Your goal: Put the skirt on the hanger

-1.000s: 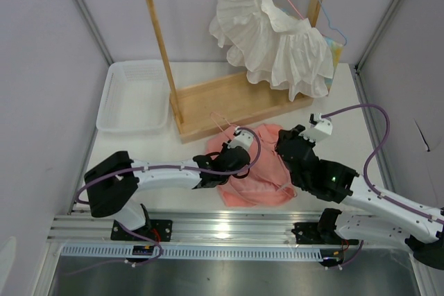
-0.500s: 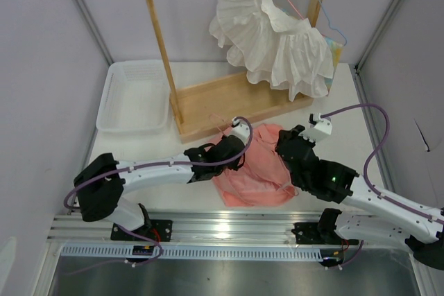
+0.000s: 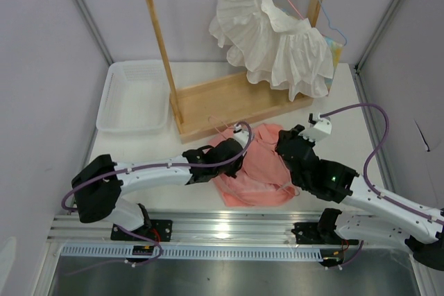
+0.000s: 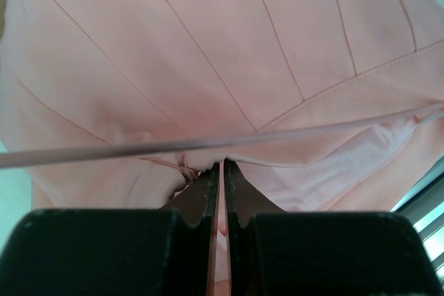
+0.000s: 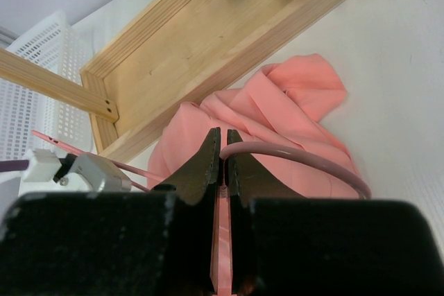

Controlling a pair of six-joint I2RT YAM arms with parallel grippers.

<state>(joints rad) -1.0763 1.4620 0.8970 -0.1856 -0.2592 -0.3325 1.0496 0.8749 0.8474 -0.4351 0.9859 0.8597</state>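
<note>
The left end effector [image 4: 222, 166] and right end effector [image 5: 222, 136] are closed.

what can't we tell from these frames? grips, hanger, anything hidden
- the hanger: left wrist view shows one wire, ends cut by frame edges; top view, the skirt and left arm cover most of it.
- left gripper: jaws together at skirt's edge; pinching cloth, wire or nothing, unclear in its wrist view.
- right gripper: hanger wire held; pink in the slit, wrist view, what it is unclear.
</note>
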